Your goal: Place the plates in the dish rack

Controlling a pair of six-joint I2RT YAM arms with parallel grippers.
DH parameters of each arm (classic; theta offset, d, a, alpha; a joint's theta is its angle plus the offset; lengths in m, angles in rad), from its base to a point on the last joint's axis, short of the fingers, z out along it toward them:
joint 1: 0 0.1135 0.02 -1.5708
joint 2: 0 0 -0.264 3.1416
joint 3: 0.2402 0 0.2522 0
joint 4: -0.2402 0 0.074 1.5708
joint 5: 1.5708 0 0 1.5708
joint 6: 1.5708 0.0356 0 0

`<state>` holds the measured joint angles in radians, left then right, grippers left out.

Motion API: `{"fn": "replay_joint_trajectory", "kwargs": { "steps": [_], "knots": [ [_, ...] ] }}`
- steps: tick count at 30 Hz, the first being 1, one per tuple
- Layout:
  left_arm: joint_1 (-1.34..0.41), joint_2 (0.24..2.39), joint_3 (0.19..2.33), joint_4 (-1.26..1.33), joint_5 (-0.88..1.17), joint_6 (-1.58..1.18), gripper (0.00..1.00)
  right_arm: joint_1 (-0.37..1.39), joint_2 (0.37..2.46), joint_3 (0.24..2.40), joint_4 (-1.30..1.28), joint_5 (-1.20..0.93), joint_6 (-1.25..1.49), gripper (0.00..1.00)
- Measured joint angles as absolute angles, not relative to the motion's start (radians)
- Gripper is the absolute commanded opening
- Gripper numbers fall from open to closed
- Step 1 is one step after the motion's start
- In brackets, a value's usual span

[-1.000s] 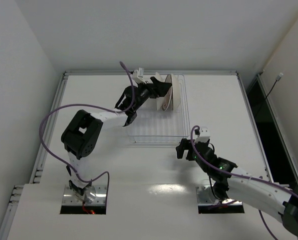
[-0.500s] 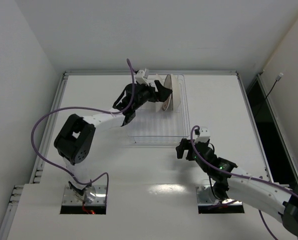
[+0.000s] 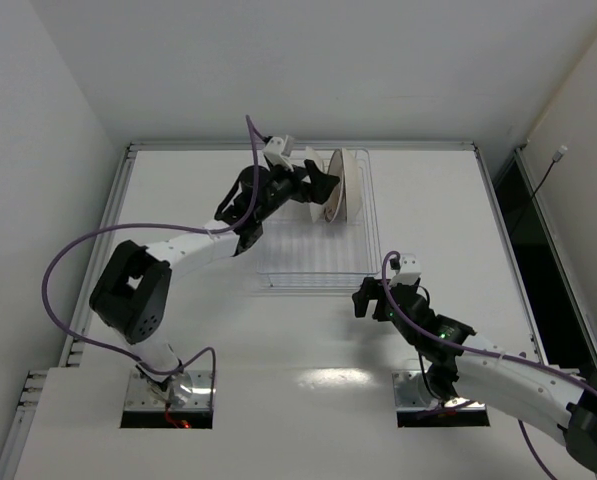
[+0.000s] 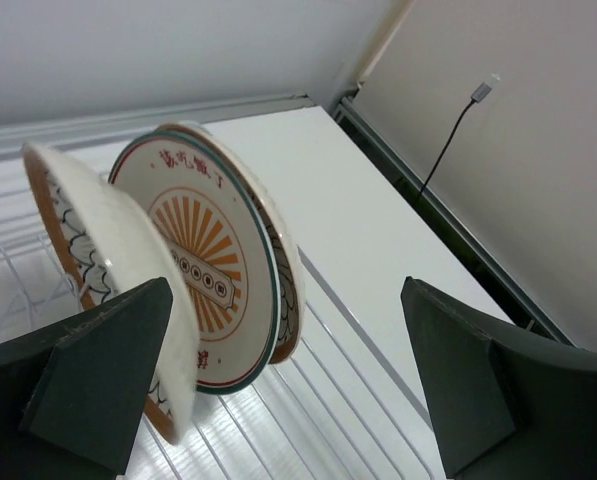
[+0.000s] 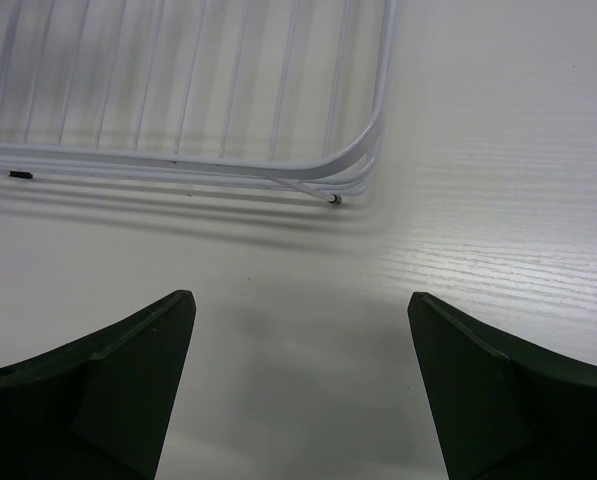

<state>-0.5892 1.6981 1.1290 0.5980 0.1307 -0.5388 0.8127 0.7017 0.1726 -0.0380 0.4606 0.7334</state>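
Three plates stand on edge in the wire dish rack [image 3: 308, 262] at its far right end [image 3: 343, 185]. In the left wrist view the nearest is a brown-rimmed plate [image 4: 88, 250]. Behind it stands the green-rimmed plate with the orange sunburst [image 4: 203, 270], and behind that a second brown-rimmed plate [image 4: 286, 300]. My left gripper [image 4: 288, 375] is open and empty just left of the plates [image 3: 316, 185], its left finger [image 4: 88, 390] close beside the nearest plate. My right gripper [image 3: 371, 298] is open and empty above the table by the rack's near right corner [image 5: 333, 180].
The rack's wire floor [image 4: 328, 410] runs toward me from the plates. A raised rail [image 3: 298, 146] borders the table's far edge, and a dark gap with a cable [image 3: 538, 185] lies along the right side. Bare table [image 5: 308, 300] lies under the right gripper.
The left arm has swung its elbow left and down while the gripper drew slightly back from the plates. The nearest plate now stands more upright. The right arm has not moved.
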Motion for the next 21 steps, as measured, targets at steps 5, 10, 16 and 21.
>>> {"fn": "replay_joint_trajectory", "kwargs": {
  "steps": [5, 10, 16, 21],
  "knots": [
    [-0.587, 1.607, 1.126, 0.566, 0.100, -0.480, 1.00, 0.813, 0.702, 0.173, -0.038, 0.461, 0.733, 0.86],
    [-0.579, 1.470, 1.112, 0.529, 0.076, -0.421, 1.00, 0.813, 0.715, 0.173, -0.037, 0.461, 0.733, 0.86],
    [-0.574, 1.394, 1.115, 0.426, 0.044, -0.343, 1.00, 0.813, 0.732, 0.180, -0.032, 0.460, 0.733, 0.86],
    [-0.571, 1.324, 1.087, 0.264, -0.073, -0.270, 1.00, 0.813, 0.730, 0.180, -0.031, 0.460, 0.733, 0.86]
  ]
}}
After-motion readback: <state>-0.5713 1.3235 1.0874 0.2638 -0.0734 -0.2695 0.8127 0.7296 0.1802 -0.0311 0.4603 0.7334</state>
